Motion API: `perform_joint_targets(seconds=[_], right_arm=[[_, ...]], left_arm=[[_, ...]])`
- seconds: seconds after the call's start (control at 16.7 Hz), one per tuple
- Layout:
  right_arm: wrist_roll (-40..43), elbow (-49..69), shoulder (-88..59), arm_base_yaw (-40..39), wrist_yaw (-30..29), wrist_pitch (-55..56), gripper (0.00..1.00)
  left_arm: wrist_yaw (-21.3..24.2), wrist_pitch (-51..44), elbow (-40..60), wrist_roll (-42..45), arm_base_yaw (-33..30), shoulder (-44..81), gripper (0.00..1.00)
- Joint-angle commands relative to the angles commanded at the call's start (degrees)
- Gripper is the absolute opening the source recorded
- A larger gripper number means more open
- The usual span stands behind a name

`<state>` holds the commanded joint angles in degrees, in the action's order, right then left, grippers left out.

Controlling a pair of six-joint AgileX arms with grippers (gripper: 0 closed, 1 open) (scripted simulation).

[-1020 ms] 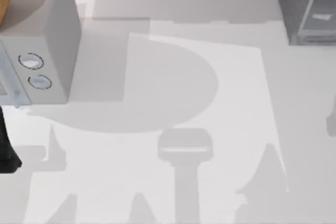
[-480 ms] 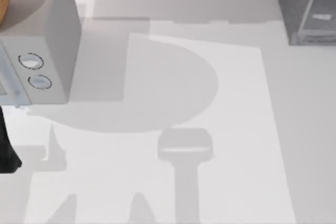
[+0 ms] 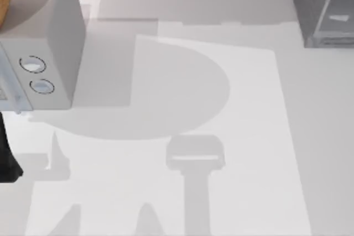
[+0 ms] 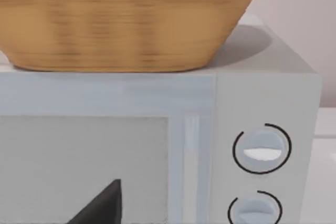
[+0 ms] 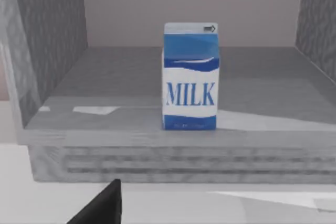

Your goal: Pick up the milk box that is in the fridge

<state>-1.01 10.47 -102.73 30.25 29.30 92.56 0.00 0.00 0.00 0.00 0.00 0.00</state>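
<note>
The milk box [image 5: 190, 77], a white and blue carton marked MILK, stands upright on the pale shelf of the open fridge [image 5: 47, 40]. In the right wrist view it is straight ahead, some way off and untouched. A black part of my right gripper [image 5: 100, 208] shows low in that view, short of the fridge's front edge. Seen from the top, the fridge [image 3: 318, 9] stands at the table's far right corner. My left arm [image 3: 6, 158] is parked at the left edge, and a black part of the left gripper [image 4: 100, 208] faces the microwave's door.
A light grey microwave [image 3: 50, 42] with two round knobs [image 4: 261, 149] stands at the far left, with a wicker basket [image 4: 126, 19] on top of it. The white table [image 3: 182, 109] is bare in the middle and carries only shadows.
The arm's shadows on the table's right front part and the grey shape at the right edge are gone from the top view. The left arm has not moved.
</note>
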Motion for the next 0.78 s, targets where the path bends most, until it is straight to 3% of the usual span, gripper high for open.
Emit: perform_joint_targets(seconds=[0.24,0.78], right_arm=[[0.2,6.5,-5.3,-3.0,-2.7,-1.3,1.0],[0.3,35.4,-24.8,-14.8,-15.8,-10.1,1.0]], left_arm=[[0.0,0.0,0.0,0.0,0.0,0.0,1.0],[0.0,0.0,0.0,0.0,0.0,0.0,1.0]])
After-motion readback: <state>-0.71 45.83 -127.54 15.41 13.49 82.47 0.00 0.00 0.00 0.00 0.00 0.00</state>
